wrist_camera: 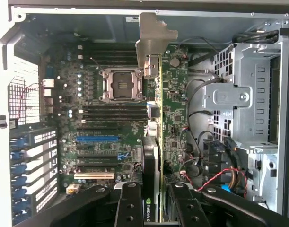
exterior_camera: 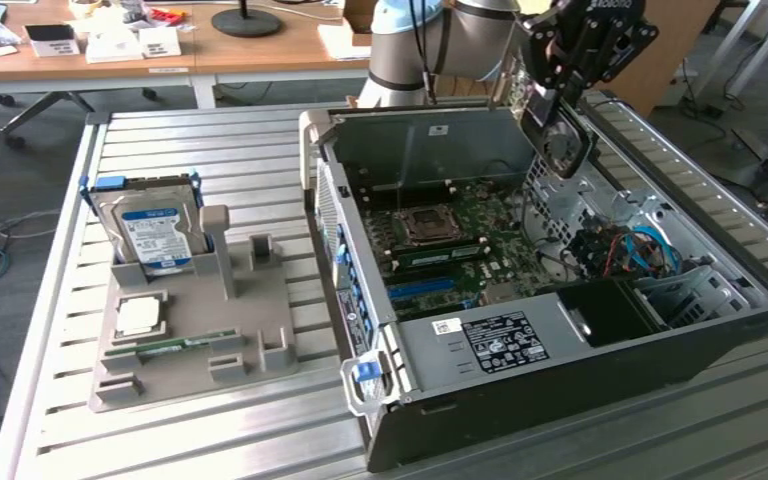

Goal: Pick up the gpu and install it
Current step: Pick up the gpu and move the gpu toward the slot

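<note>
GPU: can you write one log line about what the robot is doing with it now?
gripper: shut on gpu | gpu: held above motherboard of open computer case | seated: not yet

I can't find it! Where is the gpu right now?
The gpu hangs in the gripper above the open computer case, toward the exterior view's right.

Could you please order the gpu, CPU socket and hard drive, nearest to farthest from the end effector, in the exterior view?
1. gpu, held in the end effector.
2. CPU socket, inside the case.
3. hard drive, on the stand, exterior view's left.
</note>
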